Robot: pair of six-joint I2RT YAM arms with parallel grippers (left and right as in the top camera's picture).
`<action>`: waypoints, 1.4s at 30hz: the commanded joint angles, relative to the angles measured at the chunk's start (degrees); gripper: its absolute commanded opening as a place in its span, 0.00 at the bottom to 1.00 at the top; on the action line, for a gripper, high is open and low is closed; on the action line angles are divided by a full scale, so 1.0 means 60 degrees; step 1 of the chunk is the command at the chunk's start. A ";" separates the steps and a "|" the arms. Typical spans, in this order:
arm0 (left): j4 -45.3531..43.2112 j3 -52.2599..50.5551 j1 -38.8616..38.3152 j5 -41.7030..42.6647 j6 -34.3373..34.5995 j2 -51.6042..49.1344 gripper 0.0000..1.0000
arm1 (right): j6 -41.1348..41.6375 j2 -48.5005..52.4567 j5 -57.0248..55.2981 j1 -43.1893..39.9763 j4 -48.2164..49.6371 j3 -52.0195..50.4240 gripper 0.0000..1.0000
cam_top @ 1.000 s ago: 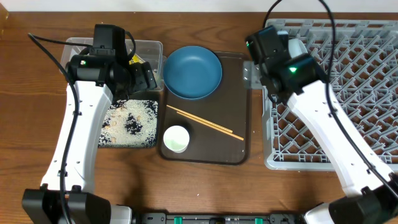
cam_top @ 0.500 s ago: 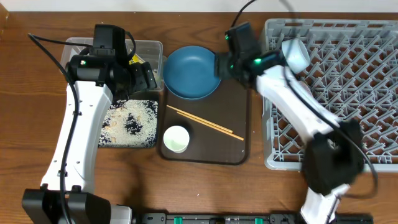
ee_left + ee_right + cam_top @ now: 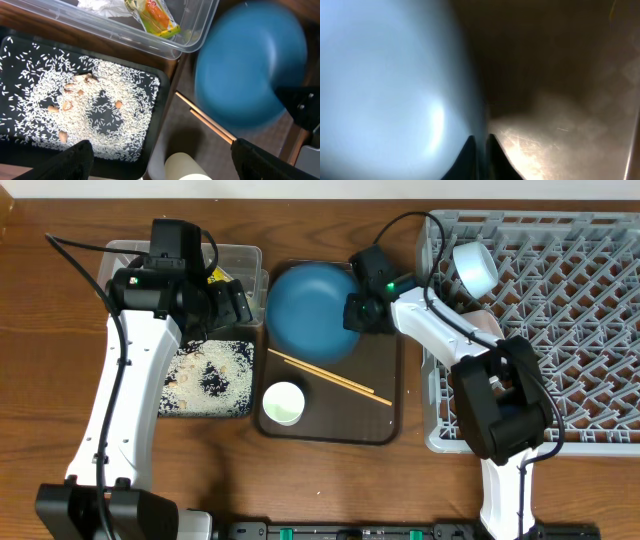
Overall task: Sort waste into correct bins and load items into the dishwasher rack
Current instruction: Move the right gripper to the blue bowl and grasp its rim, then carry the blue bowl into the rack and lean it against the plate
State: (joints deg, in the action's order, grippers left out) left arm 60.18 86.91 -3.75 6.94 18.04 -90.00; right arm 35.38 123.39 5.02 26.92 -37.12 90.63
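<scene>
The wide dark-blue bowl [image 3: 310, 310] sits blurred and tipped on the brown serving tray [image 3: 375, 420]. My right gripper [image 3: 358, 312] is shut on its right rim; in the right wrist view the fingers pinch the rim [image 3: 481, 142] with the bowl wall [image 3: 385, 90] at left. Two chopsticks [image 3: 330, 377] and a small white cup [image 3: 284, 402] lie on the same tray. My left gripper [image 3: 235, 305] hangs open and holds nothing, by the clear tub. Rice covers the black tray [image 3: 75, 95]. The clear tub [image 3: 235, 260] holds the wrapper [image 3: 155, 15] and napkin [image 3: 102, 5].
The grey dishwasher rack [image 3: 560, 310] fills the right side, with a small light bowl [image 3: 476, 267] standing among its pegs near the top left corner. The right arm reaches from the rack's left edge over the tray. Bare wooden table lies in front.
My right arm swung left from the rack to the dark-blue bowl and its jaws went from open to shut on the rim. The bowl has shifted and tipped. The left arm stayed still.
</scene>
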 commanded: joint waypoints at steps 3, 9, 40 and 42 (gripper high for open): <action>0.0036 0.0113 0.0051 -0.0018 -0.0025 0.0153 0.91 | -0.0266 0.0036 -0.0106 -0.0109 -0.0732 0.0091 0.01; 0.0040 0.0113 0.0051 -0.0018 -0.0025 0.0153 0.90 | -0.1140 -0.1195 -0.0117 -0.0794 -0.1129 0.0331 0.01; 0.0036 0.0113 0.0051 -0.0018 -0.0025 0.0153 0.91 | -0.6666 -0.5206 -1.2684 -0.5260 -0.0412 0.0550 0.01; 0.0036 0.0113 0.0051 -0.0018 -0.0025 0.0153 0.90 | -0.7610 -0.4754 -1.2684 -0.5457 0.0044 0.0550 0.01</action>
State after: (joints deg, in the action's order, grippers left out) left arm 60.18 86.94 -3.75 6.96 18.02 -90.00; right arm 0.10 92.09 -68.01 -4.54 -38.72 93.67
